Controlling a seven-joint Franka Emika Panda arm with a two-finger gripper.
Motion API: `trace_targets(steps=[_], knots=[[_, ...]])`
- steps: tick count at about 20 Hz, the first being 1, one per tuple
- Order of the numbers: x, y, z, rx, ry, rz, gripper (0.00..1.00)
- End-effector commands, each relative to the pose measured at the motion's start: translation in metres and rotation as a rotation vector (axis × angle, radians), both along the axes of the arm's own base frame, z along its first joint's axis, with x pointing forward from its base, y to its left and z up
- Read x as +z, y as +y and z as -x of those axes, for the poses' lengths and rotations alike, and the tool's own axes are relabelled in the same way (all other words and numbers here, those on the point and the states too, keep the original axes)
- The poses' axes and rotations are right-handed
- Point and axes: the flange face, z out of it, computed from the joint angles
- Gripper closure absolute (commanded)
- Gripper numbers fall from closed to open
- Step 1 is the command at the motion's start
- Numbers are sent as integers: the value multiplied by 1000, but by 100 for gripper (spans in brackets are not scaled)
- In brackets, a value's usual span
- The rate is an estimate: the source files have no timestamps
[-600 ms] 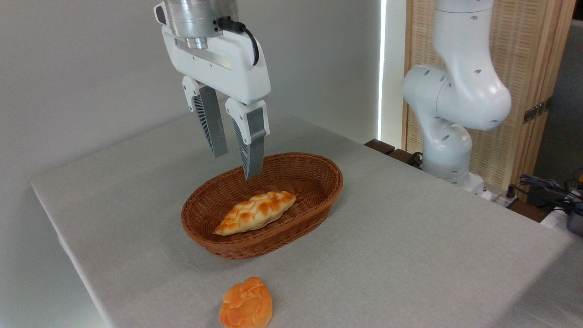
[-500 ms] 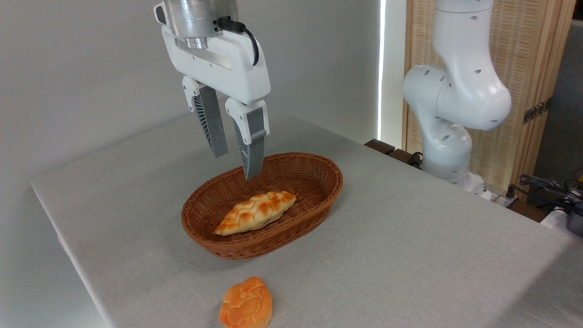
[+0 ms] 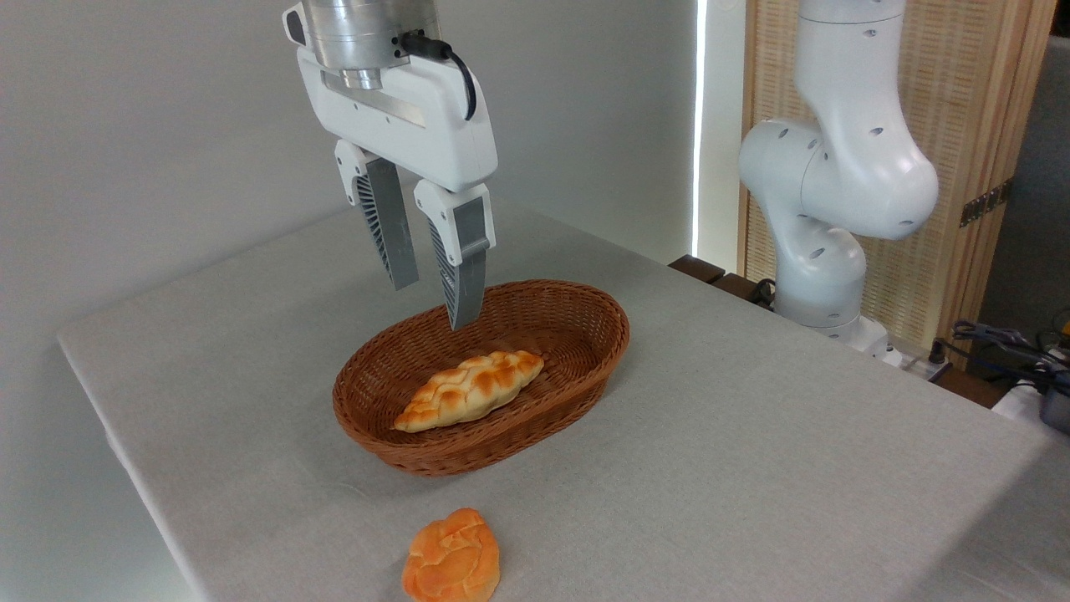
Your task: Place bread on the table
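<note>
The bread (image 3: pixel 470 389), a long braided loaf with golden patches, lies inside the brown wicker basket (image 3: pixel 577 305) in the middle of the grey table (image 3: pixel 752 451). My gripper (image 3: pixel 433 303) hangs open above the basket's far rim, its fingers pointing down with nothing between them. The fingertips are well above and behind the loaf, not touching it.
A small orange bun (image 3: pixel 451 558) lies on the table near the front edge, ahead of the basket. The arm's white base (image 3: pixel 827 209) rises at the right behind the table. Cables and gear (image 3: pixel 1011 347) sit at the far right.
The gripper has shifted only very slightly; bread, basket and bun are where they were.
</note>
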Motion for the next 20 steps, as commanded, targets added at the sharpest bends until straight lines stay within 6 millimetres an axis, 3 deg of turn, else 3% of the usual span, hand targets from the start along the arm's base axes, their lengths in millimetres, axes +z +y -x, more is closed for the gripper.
trace_targets(steps=[1,8,13,17,20], knots=[[4,4,-1,5,-11,10,0],[-4,0,10,-60,2,19,0],[-23,-6,20,-72,-15,21,0],[-55,-30,29,-113,7,15,0],[-94,-30,39,-115,54,13,0]])
